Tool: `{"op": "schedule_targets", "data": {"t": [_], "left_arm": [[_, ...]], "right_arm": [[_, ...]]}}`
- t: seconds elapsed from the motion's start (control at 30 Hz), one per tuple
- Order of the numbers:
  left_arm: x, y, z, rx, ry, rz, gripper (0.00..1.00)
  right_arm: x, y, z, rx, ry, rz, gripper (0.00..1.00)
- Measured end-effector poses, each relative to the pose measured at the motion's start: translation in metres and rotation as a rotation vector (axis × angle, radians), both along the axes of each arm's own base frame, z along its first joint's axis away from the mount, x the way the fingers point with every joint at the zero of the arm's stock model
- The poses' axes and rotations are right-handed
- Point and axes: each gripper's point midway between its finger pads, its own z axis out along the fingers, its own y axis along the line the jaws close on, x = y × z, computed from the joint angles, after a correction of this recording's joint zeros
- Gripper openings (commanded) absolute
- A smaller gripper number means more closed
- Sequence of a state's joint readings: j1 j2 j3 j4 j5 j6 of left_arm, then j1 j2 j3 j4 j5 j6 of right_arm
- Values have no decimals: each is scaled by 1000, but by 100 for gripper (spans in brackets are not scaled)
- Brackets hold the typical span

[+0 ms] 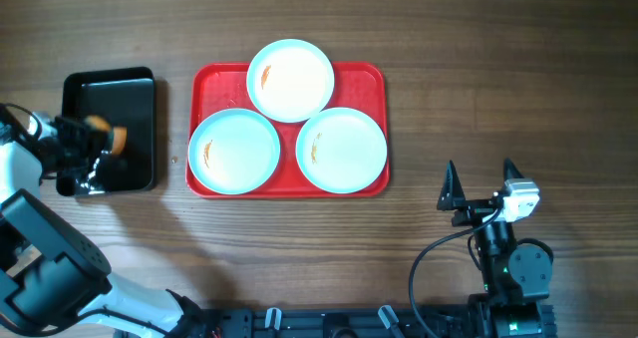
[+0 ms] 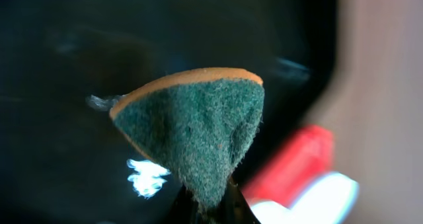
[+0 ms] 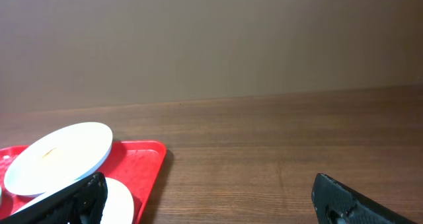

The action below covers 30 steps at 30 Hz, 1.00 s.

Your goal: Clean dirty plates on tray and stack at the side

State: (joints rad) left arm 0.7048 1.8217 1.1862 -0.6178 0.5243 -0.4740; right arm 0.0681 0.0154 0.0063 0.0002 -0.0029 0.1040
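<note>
Step in hand looks like moving the held sponge about at the black tray; no scrubbing yet. Left gripper point(image 1: 97, 144): jaws pinched on the green-faced scouring sponge point(image 2: 198, 128), over the black tray point(image 1: 135, 89). Right gripper point(image 1: 480, 170): jaws wide, holding nothing, above the worktop point(image 1: 498, 59) right of the red tray point(image 1: 371, 79). All 3 plates point(image 1: 290, 79) sit on the red tray, each orange-smeared, none stacked. Next: carry the sponge to the nearest plate point(image 1: 234, 151); the right arm likely steadies it.

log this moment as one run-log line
left tool: shut on sponge over black tray | right tool: open, beside red tray | plates: three, orange-smeared, on it
</note>
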Motion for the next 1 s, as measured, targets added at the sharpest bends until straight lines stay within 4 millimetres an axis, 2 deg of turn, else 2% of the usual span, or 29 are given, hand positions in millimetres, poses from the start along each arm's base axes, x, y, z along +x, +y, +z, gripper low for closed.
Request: {"op": "schedule_targets", "data": {"t": [0.1,0.2,0.27,0.3,0.33,0.47,0.53,0.6,0.67,0.77,0.83,0.9,1.0], "left_arm": [[-4,13,-6,87,40,5,4],[12,11,5,78,-58,-27,4],[33,0,25,27,-210,-88,4],[36,-1,28,21,-233,-98,4],[57,-19,63,-60,-447,-196,4],[69,-41,106,-179,-659,-310,4],[67,-48,115,-224,-693,-342,4],[62,-53,111,-222,-688,-369,4],[57,-52,96,-203,-617,-350,4],[41,-40,52,-151,-364,-223,4],[32,-33,35,-137,-255,-152,4],[32,-31,34,-149,-248,-128,4],[48,-35,56,-225,-368,-132,4]], "right_arm": [[0,0,0,0,0,0,100],[0,0,0,0,0,0,100],[0,0,0,0,0,0,100],[0,0,0,0,0,0,100],[0,0,0,0,0,0,100],[0,0,0,0,0,0,100],[0,0,0,0,0,0,100],[0,0,0,0,0,0,100],[0,0,0,0,0,0,100],[0,0,0,0,0,0,100],[0,0,0,0,0,0,100],[0,0,0,0,0,0,100],[0,0,0,0,0,0,100]]}}
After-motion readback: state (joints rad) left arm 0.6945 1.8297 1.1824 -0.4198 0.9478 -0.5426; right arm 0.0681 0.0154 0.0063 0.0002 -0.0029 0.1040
